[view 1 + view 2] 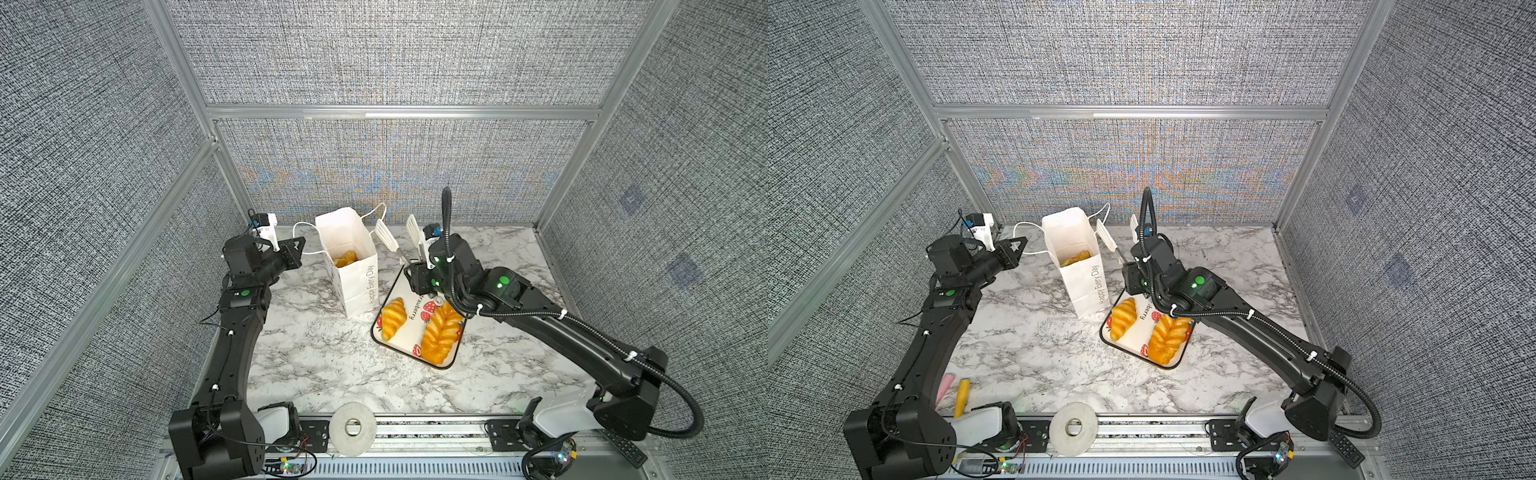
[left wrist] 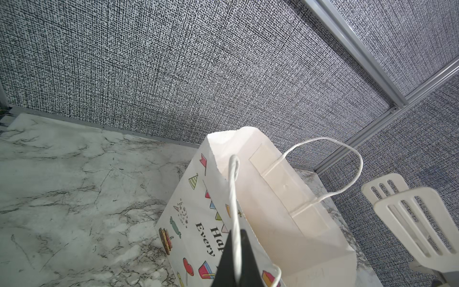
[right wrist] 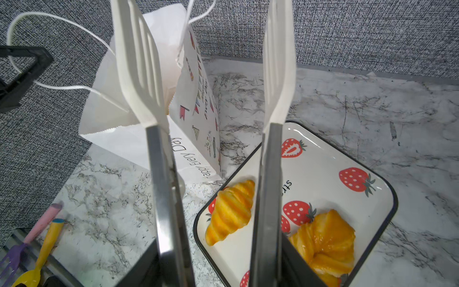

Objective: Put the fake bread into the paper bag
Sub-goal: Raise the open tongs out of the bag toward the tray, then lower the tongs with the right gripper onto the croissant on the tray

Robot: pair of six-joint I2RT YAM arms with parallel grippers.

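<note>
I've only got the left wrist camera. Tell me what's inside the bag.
Observer: At least one orange bread piece lies low inside the paper bag.
Operator: Give me what's outside it.
Observer: Two: a croissant and a long ridged loaf, both on the strawberry tray.
Operator: Report the right gripper.
Observer: The right gripper holds white tongs, blades apart and empty, over the tray's far end.
</note>
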